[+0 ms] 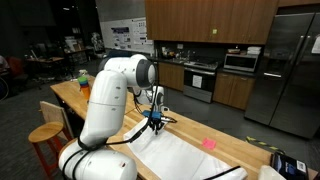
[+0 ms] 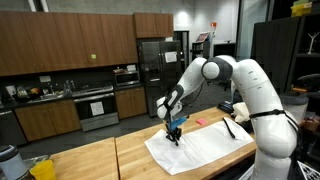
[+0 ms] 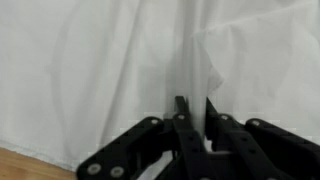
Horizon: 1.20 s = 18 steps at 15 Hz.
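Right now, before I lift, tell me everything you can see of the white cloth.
The white cloth is a thin, plain sheet of fabric. It is spread mostly flat on the wooden counter and shows soft wrinkles. In the wrist view a raised fold stands up from it, and the fingers of the hand stand on both sides of that fold, not yet pinching it.

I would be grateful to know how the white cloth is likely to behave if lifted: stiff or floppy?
Probably floppy: the white cloth lies in soft folds, and a ridge bunches between the fingers of the gripper. It looks thin, so likely light, and would drape when raised. Pushed across the wooden counter, it would probably wrinkle rather than slide whole.
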Each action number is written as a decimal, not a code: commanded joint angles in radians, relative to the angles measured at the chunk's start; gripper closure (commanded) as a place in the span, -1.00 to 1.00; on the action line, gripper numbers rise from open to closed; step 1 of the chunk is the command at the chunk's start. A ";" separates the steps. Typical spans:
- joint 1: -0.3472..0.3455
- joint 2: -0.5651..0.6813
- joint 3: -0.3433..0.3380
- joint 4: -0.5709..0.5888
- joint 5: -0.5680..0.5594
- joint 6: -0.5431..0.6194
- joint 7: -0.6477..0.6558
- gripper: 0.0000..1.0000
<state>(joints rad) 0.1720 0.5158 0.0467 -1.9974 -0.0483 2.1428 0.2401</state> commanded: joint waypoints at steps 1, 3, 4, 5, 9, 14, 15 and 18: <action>0.005 -0.012 -0.004 -0.007 -0.007 0.010 0.006 -0.02; 0.010 -0.030 -0.005 -0.025 -0.015 0.025 0.013 -0.29; 0.012 -0.033 -0.006 -0.027 -0.016 0.032 0.015 -0.42; 0.013 -0.035 -0.006 -0.030 -0.018 0.039 0.017 -0.55; 0.018 -0.042 -0.005 -0.033 -0.021 0.050 0.015 -0.99; 0.014 -0.080 0.011 -0.061 -0.010 0.073 -0.010 -1.00; 0.015 -0.086 0.012 -0.063 -0.010 0.076 -0.007 -1.00; 0.014 -0.100 0.016 -0.075 -0.010 0.086 -0.009 -1.00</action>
<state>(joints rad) 0.1833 0.4672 0.0616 -2.0254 -0.0498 2.2089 0.2373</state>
